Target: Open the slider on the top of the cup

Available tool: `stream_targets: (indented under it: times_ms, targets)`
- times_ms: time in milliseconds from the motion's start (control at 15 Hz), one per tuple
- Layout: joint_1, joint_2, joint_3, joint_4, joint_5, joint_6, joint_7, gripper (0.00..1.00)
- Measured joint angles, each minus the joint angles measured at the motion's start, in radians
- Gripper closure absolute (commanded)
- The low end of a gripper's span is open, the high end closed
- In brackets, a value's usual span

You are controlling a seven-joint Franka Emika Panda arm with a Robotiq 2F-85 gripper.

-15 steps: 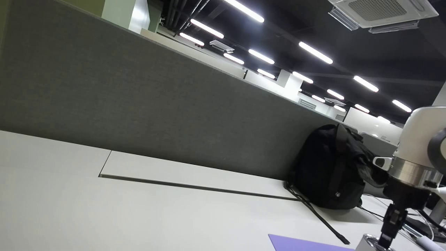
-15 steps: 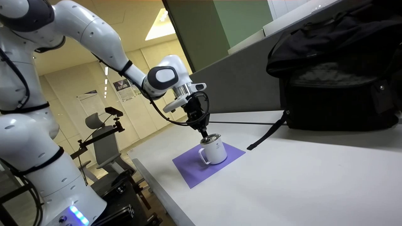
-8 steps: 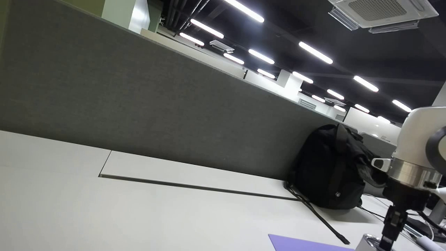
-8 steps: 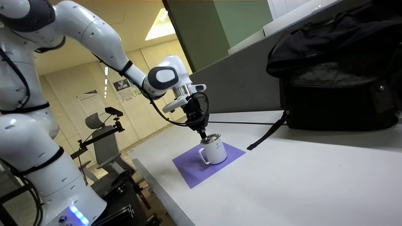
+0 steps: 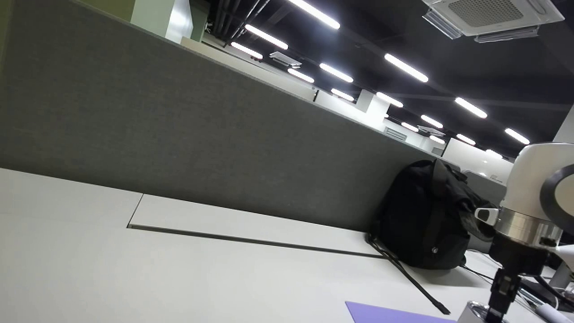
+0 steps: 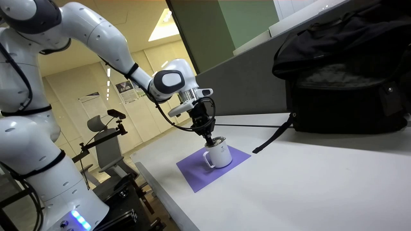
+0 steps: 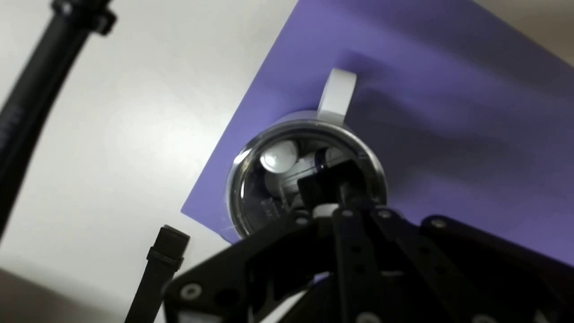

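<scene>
Now that my gripper (image 7: 332, 181), jaws pressed together, has dipped over the lower side of the lid (image 7: 287, 177) in the wrist view, I judge the push near, though the slider on the cup (image 6: 221, 156), upright on the purple mat (image 6: 199, 178), escapes my sight

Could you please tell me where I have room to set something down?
Bare: the wide stretch of white desk between grey partition, backpack strap and purple mat; a narrower strip between mat and desk edge. Crowded: the mat, where the gripper reaches over the white mug.
</scene>
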Motion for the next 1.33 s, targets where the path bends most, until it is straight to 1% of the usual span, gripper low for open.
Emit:
stream_targets:
  times_ms: [600, 800, 1133, 1200, 1267, 1333]
  targets:
    - [0.000, 0.013, -0.010, 0.024, -0.002, 0.004, 0.000, 1.00]
    - [-0.008, 0.014, -0.009, 0.030, 0.016, 0.022, -0.011, 1.00]
    - [-0.024, -0.039, -0.009, 0.067, 0.042, -0.006, -0.045, 1.00]
    - [-0.025, -0.056, -0.009, 0.074, 0.047, -0.020, -0.057, 0.74]
    - [-0.026, -0.074, -0.010, 0.079, 0.050, -0.033, -0.065, 0.73]
    - [-0.026, -0.091, -0.010, 0.084, 0.053, -0.046, -0.071, 0.67]
